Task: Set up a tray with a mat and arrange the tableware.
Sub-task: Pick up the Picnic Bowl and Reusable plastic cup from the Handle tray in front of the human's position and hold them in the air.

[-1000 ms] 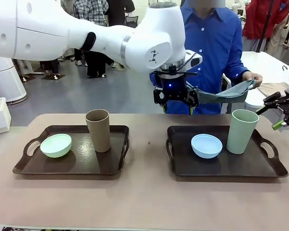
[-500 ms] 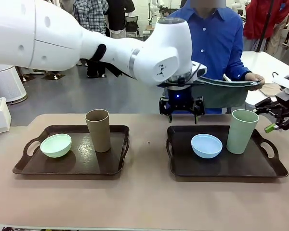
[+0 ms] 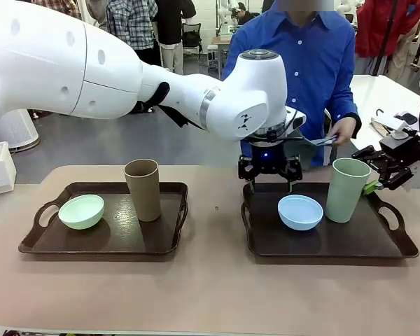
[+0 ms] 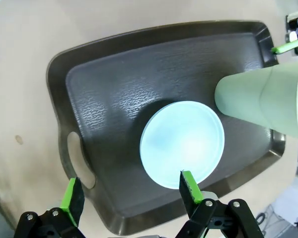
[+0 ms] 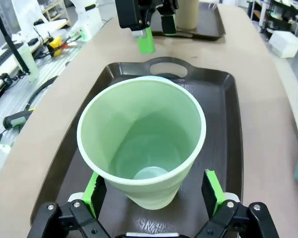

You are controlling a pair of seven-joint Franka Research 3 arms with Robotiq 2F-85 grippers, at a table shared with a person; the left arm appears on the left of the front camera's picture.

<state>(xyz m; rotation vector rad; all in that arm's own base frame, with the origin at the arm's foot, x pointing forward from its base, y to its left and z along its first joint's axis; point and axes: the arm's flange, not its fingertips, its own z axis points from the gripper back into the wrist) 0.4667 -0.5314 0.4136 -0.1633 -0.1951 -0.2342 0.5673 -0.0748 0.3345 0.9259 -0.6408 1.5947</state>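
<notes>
Front view: left end effector (image 3: pixel 273 183) spread, pointing down by blue bowl (image 3: pixel 300 211); right end effector (image 3: pixel 368 170) spread at tumbler (image 3: pixel 346 190).

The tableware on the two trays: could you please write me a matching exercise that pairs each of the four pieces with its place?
Things:
1. mint green bowl
2. brown tumbler
3. light blue bowl
4. pale green tumbler

Places:
A. right-hand tray, right half
B. left-hand tray, left half
C. right-hand tray, left half
D. left-hand tray, right half

Pairs: 1-B, 2-D, 3-C, 4-A
</notes>
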